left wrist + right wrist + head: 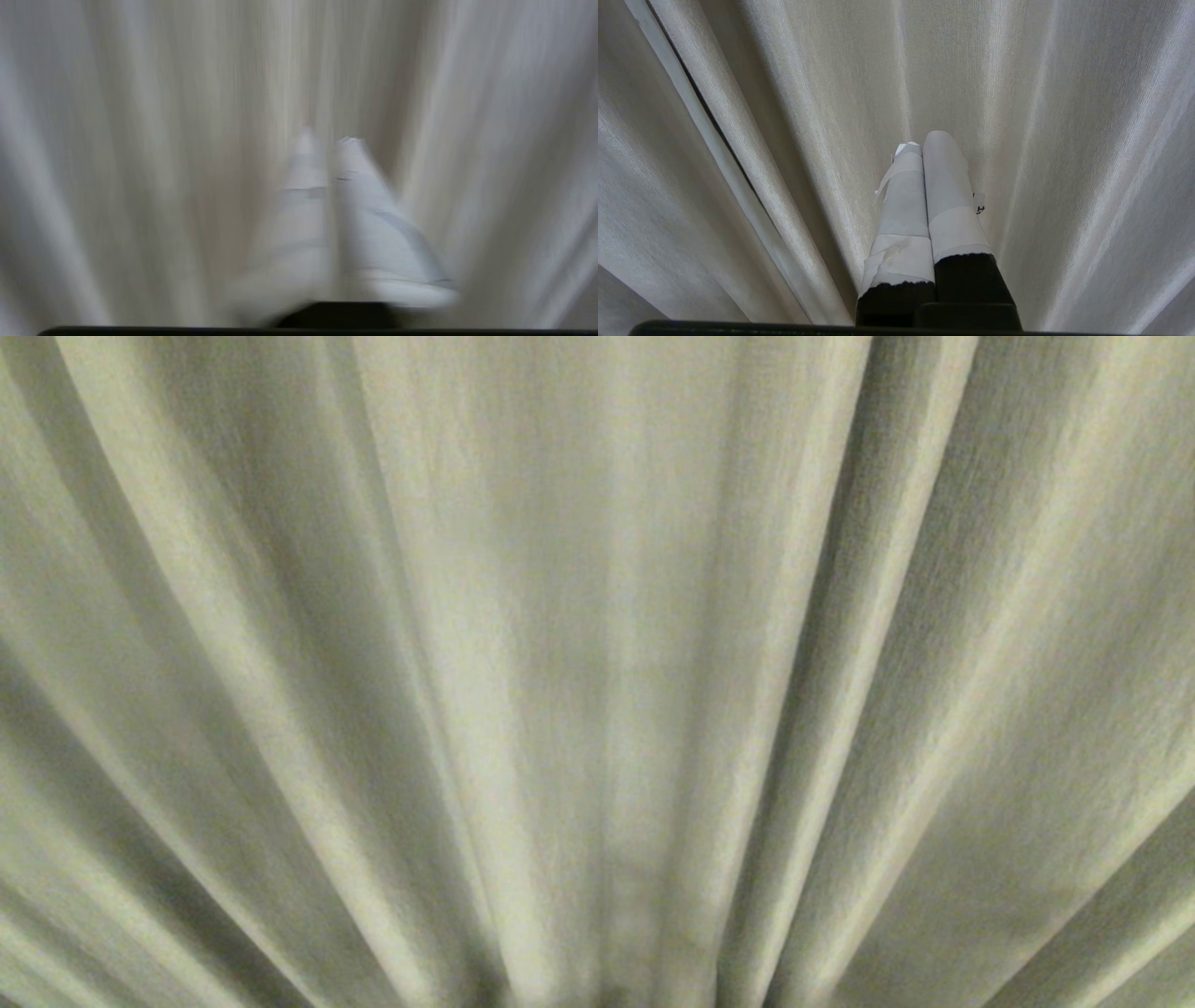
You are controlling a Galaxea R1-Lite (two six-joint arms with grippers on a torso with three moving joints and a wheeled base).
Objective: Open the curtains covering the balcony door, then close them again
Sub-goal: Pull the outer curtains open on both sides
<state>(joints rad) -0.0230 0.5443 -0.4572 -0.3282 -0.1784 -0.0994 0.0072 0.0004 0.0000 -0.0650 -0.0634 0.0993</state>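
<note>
The cream-white pleated curtains [597,644] fill the whole head view, and neither gripper shows there. The balcony door is hidden behind them. My left gripper [329,142], its fingers wrapped in white tape, points at the curtains [140,163] from close by; it is open by a narrow gap with nothing in it. My right gripper [922,142], also taped white, is shut with its fingers pressed together and nothing between them. It hangs just in front of the curtains [1064,163].
In the right wrist view a hemmed panel edge [691,121] runs along the fabric off to one side of the gripper, with a thin dark slit beside it. Folds of cloth surround both grippers on every side.
</note>
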